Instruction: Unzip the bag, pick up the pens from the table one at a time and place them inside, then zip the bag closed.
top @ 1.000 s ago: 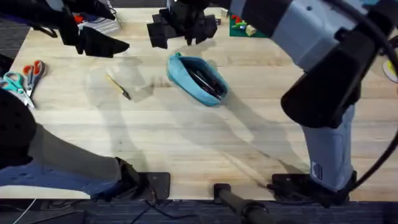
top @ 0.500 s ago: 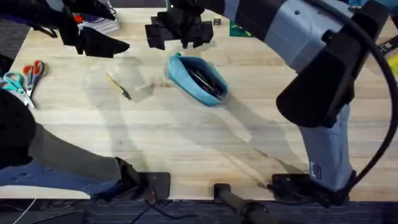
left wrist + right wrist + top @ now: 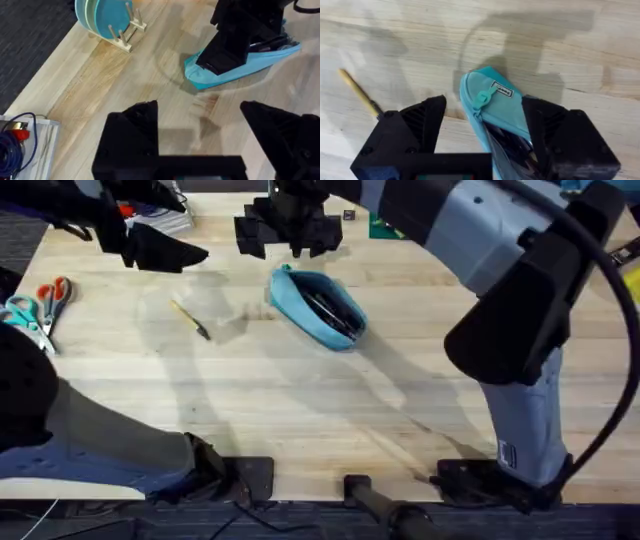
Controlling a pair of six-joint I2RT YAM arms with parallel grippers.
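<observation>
Pale plank wooden desk [image 3: 300, 410], bare across the near part. Mid-desk lies the light blue-teal fabric pencil pouch [image 3: 318, 307], unzipped, slim black pens [image 3: 333, 313] inside, slider & pull at its far-left end. Left of it, apart, a thin yellow stick w/ dark tip [image 3: 189, 319]. Orange-handled scissors [image 3: 52, 295] at far-left edge. Just beyond the pouch's far end my right tool [image 3: 290, 242] hangs, fingers spread wide either side of the zipper end, not touching it. My left tool [image 3: 160, 252] at far left, fingers apart, holding nothing. Beyond: round teal disc on wooden stand [image 3: 107, 20].
</observation>
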